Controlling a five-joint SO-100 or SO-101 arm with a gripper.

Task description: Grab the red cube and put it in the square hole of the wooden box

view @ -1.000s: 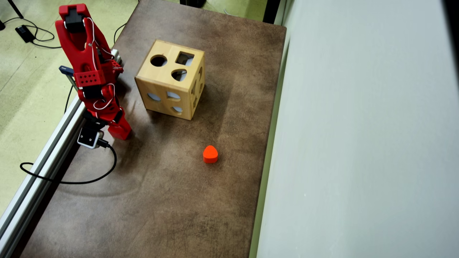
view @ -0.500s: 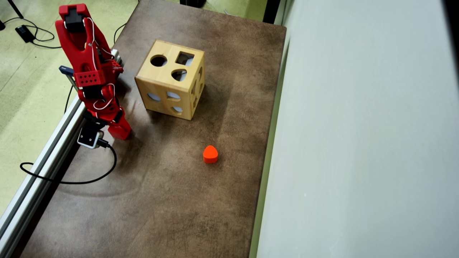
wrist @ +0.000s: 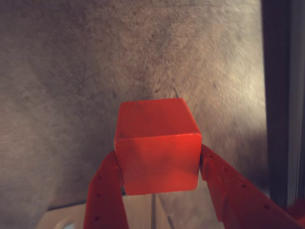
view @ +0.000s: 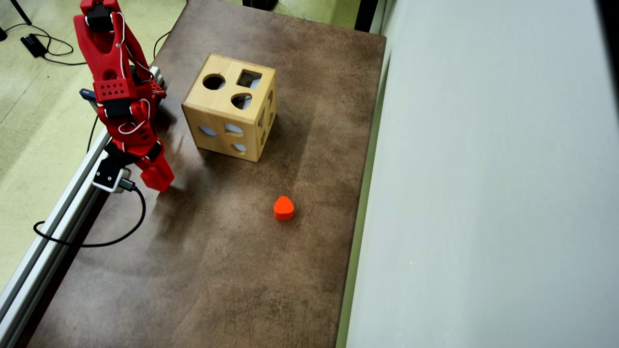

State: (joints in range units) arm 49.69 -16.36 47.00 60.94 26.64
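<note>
In the wrist view my gripper [wrist: 159,160] is shut on the red cube [wrist: 157,143], one red finger pressing on each side, and holds it above the brown table. In the overhead view the gripper [view: 157,178] is at the table's left side, left of and below the wooden box [view: 232,108]. There the cube cannot be told apart from the red fingers. The box's top face has a square hole [view: 249,79] at its far right, a round hole and a rounded hole.
A small orange-red rounded block [view: 284,208] lies on the table [view: 232,270], below and right of the box. A metal rail [view: 53,217] runs along the table's left edge, and a pale wall [view: 483,193] borders the right. A pale wooden surface [wrist: 138,212] shows under the cube.
</note>
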